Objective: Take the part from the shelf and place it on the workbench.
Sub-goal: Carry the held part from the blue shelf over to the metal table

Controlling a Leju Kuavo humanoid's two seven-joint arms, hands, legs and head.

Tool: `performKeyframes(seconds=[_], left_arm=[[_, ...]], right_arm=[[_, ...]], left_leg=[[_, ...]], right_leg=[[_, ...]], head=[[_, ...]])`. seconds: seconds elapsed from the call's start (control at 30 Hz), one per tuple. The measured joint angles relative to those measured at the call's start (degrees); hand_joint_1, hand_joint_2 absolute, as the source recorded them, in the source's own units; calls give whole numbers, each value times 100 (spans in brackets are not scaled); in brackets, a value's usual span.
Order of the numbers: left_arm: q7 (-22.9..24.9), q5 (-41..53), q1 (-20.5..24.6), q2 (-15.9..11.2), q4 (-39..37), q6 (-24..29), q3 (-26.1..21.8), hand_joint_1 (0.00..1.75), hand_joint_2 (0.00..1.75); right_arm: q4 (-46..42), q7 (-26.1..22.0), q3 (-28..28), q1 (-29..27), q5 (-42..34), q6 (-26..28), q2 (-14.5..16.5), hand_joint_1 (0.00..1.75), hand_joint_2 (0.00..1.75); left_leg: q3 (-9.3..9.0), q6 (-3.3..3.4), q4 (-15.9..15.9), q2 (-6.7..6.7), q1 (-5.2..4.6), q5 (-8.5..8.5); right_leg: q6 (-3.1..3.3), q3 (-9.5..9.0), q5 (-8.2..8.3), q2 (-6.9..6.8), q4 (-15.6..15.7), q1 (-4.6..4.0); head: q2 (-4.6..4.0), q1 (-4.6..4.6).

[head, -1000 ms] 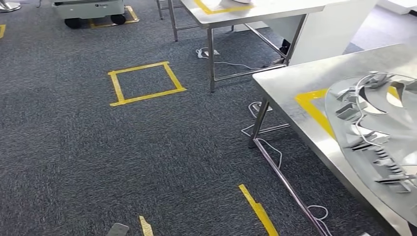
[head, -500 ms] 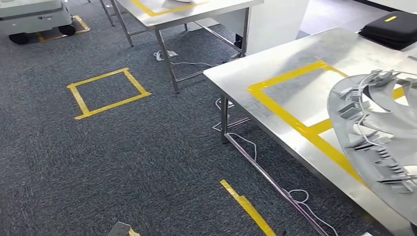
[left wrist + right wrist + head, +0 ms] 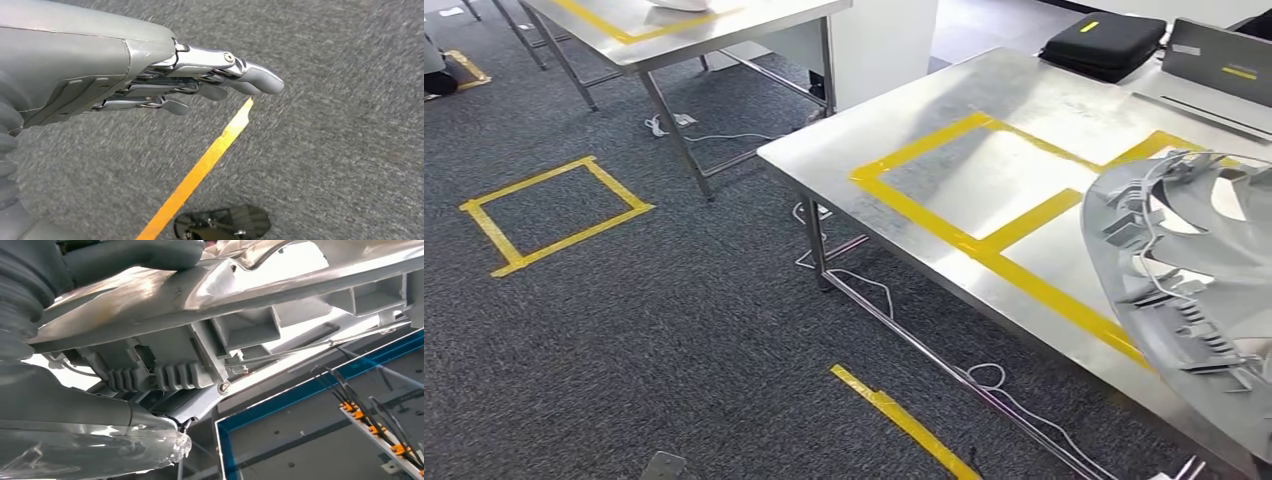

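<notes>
Grey part [image 3: 1199, 290] gripped by right hand [image 3: 100, 270], overhanging workbench [image 3: 984, 110] edge; left hand [image 3: 165, 85] empty, fingers extended.

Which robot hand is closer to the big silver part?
The right hand. It is holding the silver part, with its thumb lying on it. The left hand hangs down over the carpet, apart from the part.

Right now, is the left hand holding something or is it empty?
Empty. In the left wrist view the left hand hangs over the grey carpet with its fingers stretched out and nothing between them.
</notes>
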State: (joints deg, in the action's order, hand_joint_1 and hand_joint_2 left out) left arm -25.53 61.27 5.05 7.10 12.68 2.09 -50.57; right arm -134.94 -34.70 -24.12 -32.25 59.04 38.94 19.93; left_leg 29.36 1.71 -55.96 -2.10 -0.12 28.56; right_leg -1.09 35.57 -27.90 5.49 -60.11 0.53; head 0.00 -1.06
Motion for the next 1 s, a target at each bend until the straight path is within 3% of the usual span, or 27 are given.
performKeyframes(seconds=[0.07,0.13,0.17,0.2,0.27,0.33,0.37,0.43,0.5,0.57,0.63,0.67,0.7,0.73,0.8,0.83,0.87,1.0], left_arm=[[4,-23,-9,5,0,-7,-6,0,175],[13,-37,-29,5,0,-9,-13,0,175],[16,-40,-32,7,0,-11,-15,0,175],[17,-44,-29,9,0,-13,-18,0,175],[17,-49,-19,16,0,-17,-29,0,175],[19,-51,-9,8,1,-18,-48,0,175],[20,-51,-2,2,2,-16,-57,0,175],[25,-54,16,-2,2,-11,-76,0,175],[30,-56,39,-3,2,-7,-93,0,175],[31,-57,45,-4,2,-5,-106,0,175],[33,-57,22,-2,2,-6,-120,0,175],[35,-57,9,0,2,-7,-126,0,175],[38,-57,0,3,2,-7,-133,0,175],[41,-57,-3,3,2,-7,-138,0,175],[45,-57,11,-5,2,-5,-146,0,175],[46,-57,23,-10,2,-4,-148,0,175],[49,-57,35,-14,2,-4,-149,0,175],[58,-57,49,-8,2,-3,-151,0,175]], right_arm=[[1,3,12,15,43,0,0,175,175],[4,9,26,20,79,-1,0,175,175],[9,13,34,13,94,-2,0,175,175],[16,19,45,9,108,-2,0,175,175],[31,33,70,9,137,-2,0,175,175],[44,41,108,10,162,-2,1,175,175],[51,42,128,9,171,-2,1,175,175],[67,37,156,-9,195,-2,5,175,175],[81,29,185,-34,235,-2,12,175,175],[101,25,246,-48,290,-2,16,175,175],[137,13,329,-60,357,-2,19,175,175],[159,4,368,-73,389,-2,19,175,175],[183,-7,403,-86,422,-2,20,175,175],[208,-18,434,-100,452,-2,20,175,175],[257,-37,493,-116,511,-2,20,175,175],[278,-44,522,-120,536,-2,20,175,175],[299,-49,550,-125,558,-2,20,175,175],[369,-60,625,-178,633,-2,20,175,175]], left_leg=[[-21,8,46,159,-4,-17],[-18,14,42,328,-15,-6],[-20,7,40,410,-16,3],[-28,-6,37,488,-14,16],[-69,-55,23,627,-10,63],[-104,-122,-13,732,-35,129],[-119,-150,-26,778,-48,150],[-145,-191,-33,862,-44,178],[-118,-245,-154,743,-12,295],[153,-281,-721,451,11,607],[587,-275,-1503,290,14,886],[735,-263,-1715,265,14,885],[790,-242,-1722,255,12,767],[743,-213,-1515,247,8,547],[491,-132,-809,200,-17,71],[373,-96,-500,175,-31,-48],[308,-75,-316,155,-42,-85],[242,-44,-125,161,-37,-72]], right_leg=[[-43,292,-322,-363,-576,-4],[-103,626,-603,-497,-1261,19],[-129,684,-606,-520,-1390,33],[-152,617,-500,-550,-1287,47],[-186,193,-175,-737,-551,67],[-142,-173,-27,-912,53,61],[-99,-234,-38,-936,151,47],[0,-235,-35,-804,146,29],[71,-237,-33,-698,153,30],[131,-248,-35,-611,158,35],[168,-258,-48,-517,158,21],[180,-271,-57,-466,157,11],[187,-290,-66,-420,157,1],[190,-317,-77,-380,157,-7],[175,-362,-105,-325,155,-21],[154,-366,-118,-305,151,-27],[129,-355,-123,-291,147,-29],[9,-290,-156,-316,126,-10]], head=[[0,-19],[0,-29],[0,-27],[0,-31],[0,-31],[0,-20],[0,-10],[0,7],[0,18],[0,33],[0,33],[0,32],[0,32],[0,31],[0,31],[0,30],[0,30],[0,25]])
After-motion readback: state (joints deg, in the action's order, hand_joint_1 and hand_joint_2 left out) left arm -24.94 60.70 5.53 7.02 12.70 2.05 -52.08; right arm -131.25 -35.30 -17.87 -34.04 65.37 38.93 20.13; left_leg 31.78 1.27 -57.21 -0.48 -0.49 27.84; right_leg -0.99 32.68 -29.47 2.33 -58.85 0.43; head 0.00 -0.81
